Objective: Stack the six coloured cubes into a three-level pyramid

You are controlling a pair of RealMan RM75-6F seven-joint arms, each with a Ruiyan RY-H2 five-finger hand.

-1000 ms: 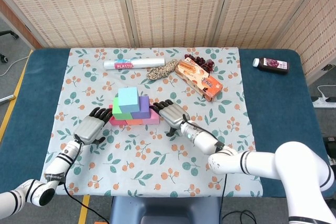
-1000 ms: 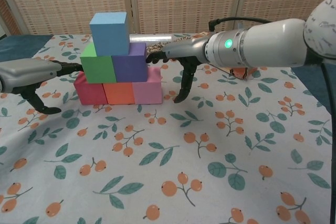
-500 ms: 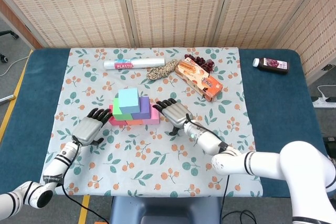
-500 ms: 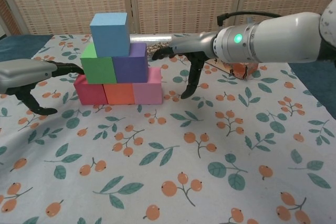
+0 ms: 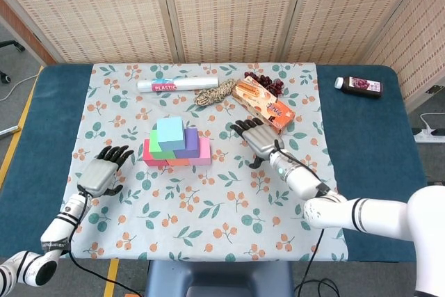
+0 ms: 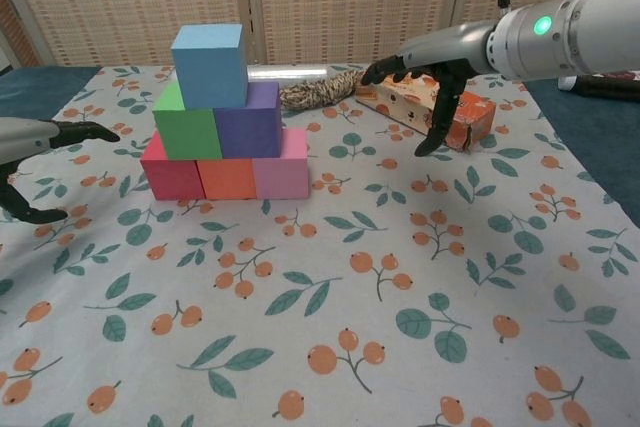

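I've drawn both hands, left (image 5: 103, 170) and right (image 5: 257, 138), off the pyramid (image 5: 176, 145); fingers apart, nothing held, stack looks finished

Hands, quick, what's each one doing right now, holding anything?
Left hand: open, holding nothing, fingers apart.
Right hand: open, holding nothing, fingers spread.

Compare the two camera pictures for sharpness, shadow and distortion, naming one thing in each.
Head view: even, soft light, sharp throughout, faint shadow beside the six-cube coloured pyramid. Chest view: pyramid crisp, the white right hand slightly soft, near floral tablecloth stretched by the low wide angle; no glare in either.
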